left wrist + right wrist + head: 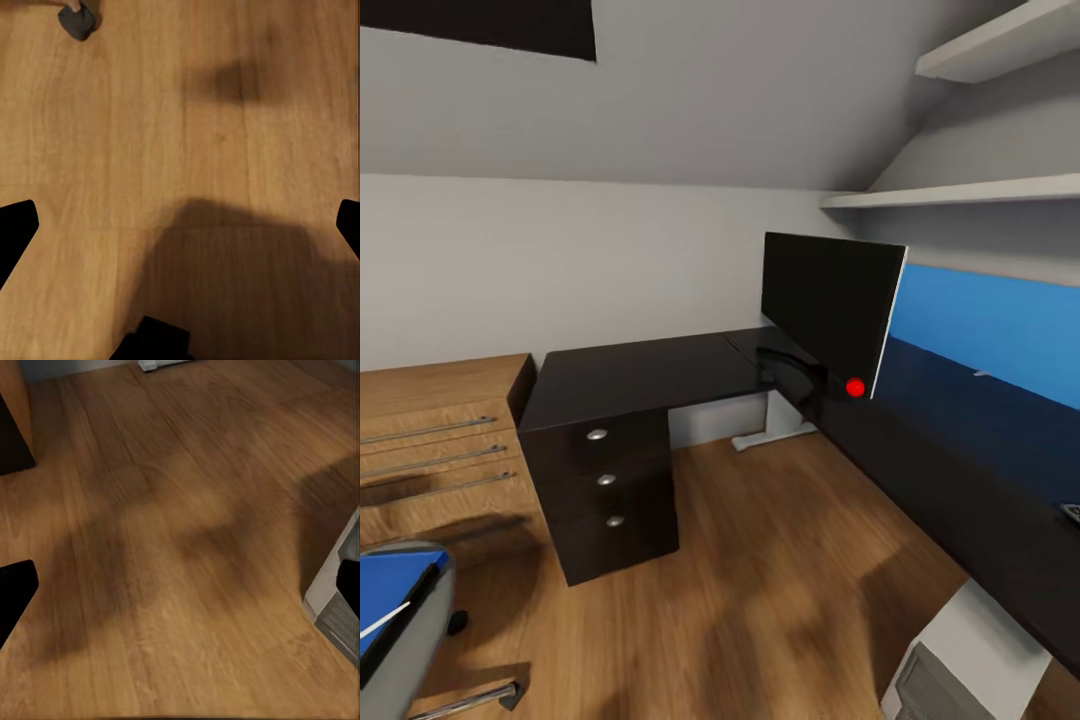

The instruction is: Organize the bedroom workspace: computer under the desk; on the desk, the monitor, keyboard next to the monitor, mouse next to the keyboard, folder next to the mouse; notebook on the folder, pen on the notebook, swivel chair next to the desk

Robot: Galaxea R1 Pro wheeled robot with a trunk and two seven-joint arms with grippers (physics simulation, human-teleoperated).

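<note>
The monitor [828, 312] stands on the black L-shaped desk [640, 375] at its inner corner. A sliver of the keyboard [1072, 513] lies on the desk's right wing. Under that wing stands the white-grey computer [960, 665], also visible in the right wrist view [339, 604]. At the lower left, the swivel chair [422, 640] carries the blue folder [390, 585] with the pen [385, 618] lying on it. The notebook and mouse are out of view. My left gripper [180, 232] and right gripper [180, 592] hang open over bare wood floor, holding nothing.
A light-wood chest [435, 440] with bar handles stands left of the desk's three-drawer pedestal [605, 490]. White shelves [960, 195] hang above the right wing. A chair caster [77, 21] rests on the floor. Open floor [760, 580] lies between chair and desk.
</note>
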